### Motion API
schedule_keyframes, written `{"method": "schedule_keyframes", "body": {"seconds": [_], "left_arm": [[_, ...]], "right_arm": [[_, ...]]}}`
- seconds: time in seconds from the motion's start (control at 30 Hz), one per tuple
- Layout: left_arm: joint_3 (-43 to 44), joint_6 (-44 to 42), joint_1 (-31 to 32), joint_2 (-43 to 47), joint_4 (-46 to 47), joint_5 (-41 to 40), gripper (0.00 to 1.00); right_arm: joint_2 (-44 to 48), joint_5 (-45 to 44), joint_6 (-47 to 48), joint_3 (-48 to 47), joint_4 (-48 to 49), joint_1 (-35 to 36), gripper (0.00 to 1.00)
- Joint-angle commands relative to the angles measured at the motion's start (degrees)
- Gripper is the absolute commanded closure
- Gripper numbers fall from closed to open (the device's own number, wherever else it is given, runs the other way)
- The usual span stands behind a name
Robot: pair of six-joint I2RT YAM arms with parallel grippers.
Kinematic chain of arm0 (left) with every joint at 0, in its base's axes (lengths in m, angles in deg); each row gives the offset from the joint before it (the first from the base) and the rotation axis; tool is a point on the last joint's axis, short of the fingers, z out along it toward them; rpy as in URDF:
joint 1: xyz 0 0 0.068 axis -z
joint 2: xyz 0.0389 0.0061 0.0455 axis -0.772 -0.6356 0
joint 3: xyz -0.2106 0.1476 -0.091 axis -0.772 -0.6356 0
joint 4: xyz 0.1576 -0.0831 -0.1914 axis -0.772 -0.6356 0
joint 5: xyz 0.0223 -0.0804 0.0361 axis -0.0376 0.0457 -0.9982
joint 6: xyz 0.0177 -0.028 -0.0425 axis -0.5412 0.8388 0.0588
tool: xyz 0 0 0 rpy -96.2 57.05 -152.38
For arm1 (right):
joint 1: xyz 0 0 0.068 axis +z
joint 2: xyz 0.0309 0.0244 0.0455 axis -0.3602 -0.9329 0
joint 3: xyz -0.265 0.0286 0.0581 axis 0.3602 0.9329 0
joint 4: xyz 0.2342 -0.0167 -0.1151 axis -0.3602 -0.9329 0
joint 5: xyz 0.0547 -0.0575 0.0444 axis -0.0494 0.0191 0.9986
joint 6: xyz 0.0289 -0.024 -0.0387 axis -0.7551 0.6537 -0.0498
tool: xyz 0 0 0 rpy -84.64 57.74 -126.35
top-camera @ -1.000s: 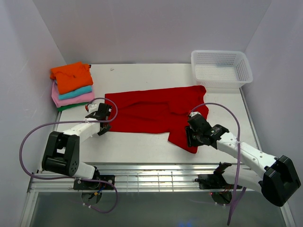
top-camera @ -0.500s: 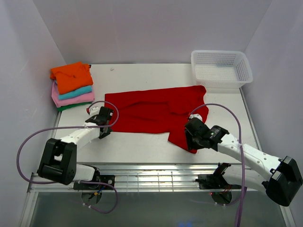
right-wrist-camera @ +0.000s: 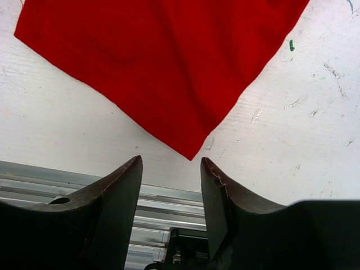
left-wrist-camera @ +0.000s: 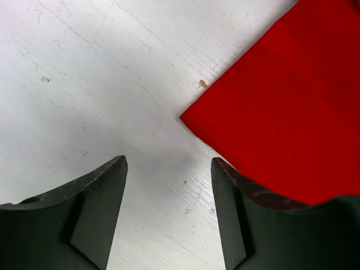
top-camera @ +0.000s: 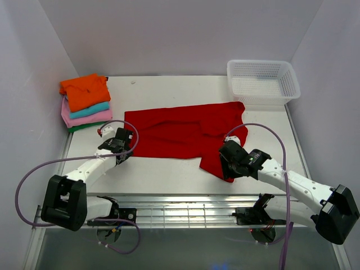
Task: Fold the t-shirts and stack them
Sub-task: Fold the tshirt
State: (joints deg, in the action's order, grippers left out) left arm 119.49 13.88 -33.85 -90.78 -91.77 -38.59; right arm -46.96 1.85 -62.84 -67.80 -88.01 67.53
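Both jaws — red t-shirt (left-wrist-camera: pixel 281 112) corner ahead

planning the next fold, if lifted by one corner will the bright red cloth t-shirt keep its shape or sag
Probably sag: the bright red cloth t-shirt lies limp and flat. Likely light, since its edge looks thin. Pushed, it may bunch: soft creases cross it.

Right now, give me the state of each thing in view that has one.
Red tee: spread flat, not held.
Tee stack: folded, piled, orange on top.
Basket: upright, nothing seen inside.
Left gripper: open, at a corner of the red cloth, holding nothing.
Right gripper: open, at another corner, holding nothing.
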Motion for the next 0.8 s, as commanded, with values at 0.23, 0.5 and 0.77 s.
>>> {"method": "schedule_keyframes", "body": {"seconds": [0.23,0.5,0.77], "left_arm": [[-0.52,-6.38,-2.79,-1.63,10.25,3.66,0.21],[-0.35,-8.14,-6.49,-6.38,12.89,8.32,0.22],[2.02,-8.75,-7.37,-10.86,11.66,10.7,0.25]], "right_arm": [[1.23,-1.27,-0.74,-2.75,-1.36,0.61,0.48],[1.76,-1.45,-0.74,-2.75,-1.72,0.61,0.48],[2.73,-1.8,-0.92,-2.92,-2.15,0.7,0.48]]}}
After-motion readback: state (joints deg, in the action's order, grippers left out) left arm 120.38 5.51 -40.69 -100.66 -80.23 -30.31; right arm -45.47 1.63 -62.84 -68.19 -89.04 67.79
